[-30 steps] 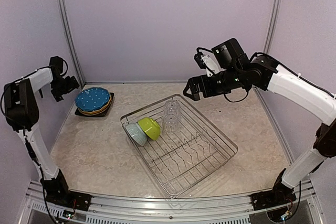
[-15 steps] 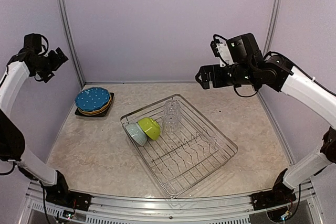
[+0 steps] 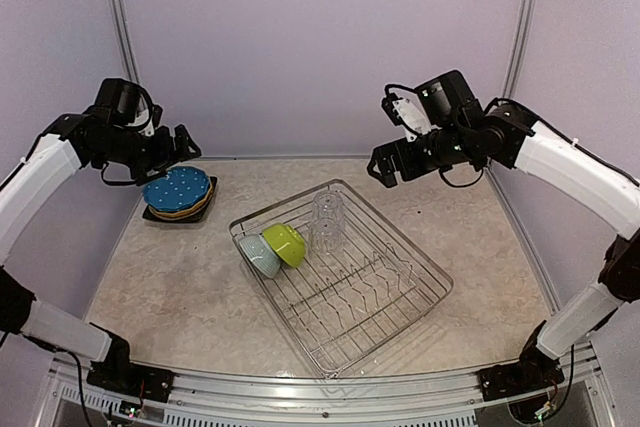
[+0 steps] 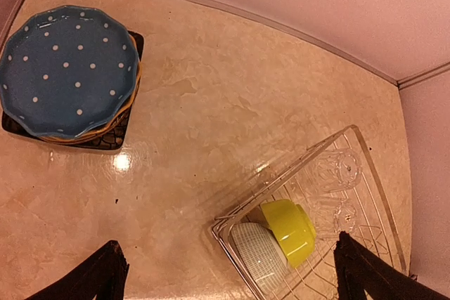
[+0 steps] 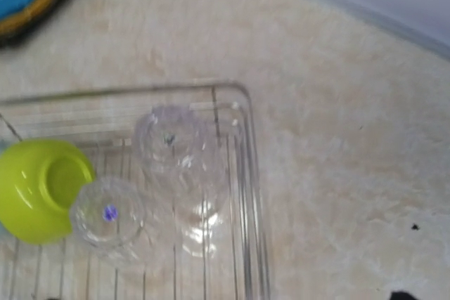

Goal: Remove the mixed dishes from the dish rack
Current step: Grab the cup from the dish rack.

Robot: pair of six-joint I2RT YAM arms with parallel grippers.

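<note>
The dish rack [image 3: 400, 297] is a silver wire basket in the middle of the table. In its far left corner lean a lime bowl [image 3: 286, 243] and a pale-blue bowl [image 3: 259, 255]. Beside them are two clear glasses [image 3: 327, 209] [image 3: 325, 237]. A blue-dotted plate [image 3: 177, 188] tops a stack on the black square plate [image 3: 203, 210] at the far left, outside the rack. My left gripper [image 3: 183, 145] hangs open, high above that stack. My right gripper [image 3: 383, 167] is open, high over the rack's far corner. Both bowls [image 4: 288, 230] [image 4: 259, 261] show between the left fingertips [image 4: 105, 275].
An orange rim [image 3: 190, 207] shows under the blue-dotted plate. The enclosure's back wall and metal corner posts [image 3: 125, 37] stand close behind both arms. The rack's near half holds only upright tines [image 3: 370, 282]. In the right wrist view, the glasses [image 5: 176, 149] lie by the rack's rim [image 5: 247, 173].
My left arm has swung from the left wall out to above the plate stack. My right arm rose, then came back down and left a little. The dishes have not moved.
</note>
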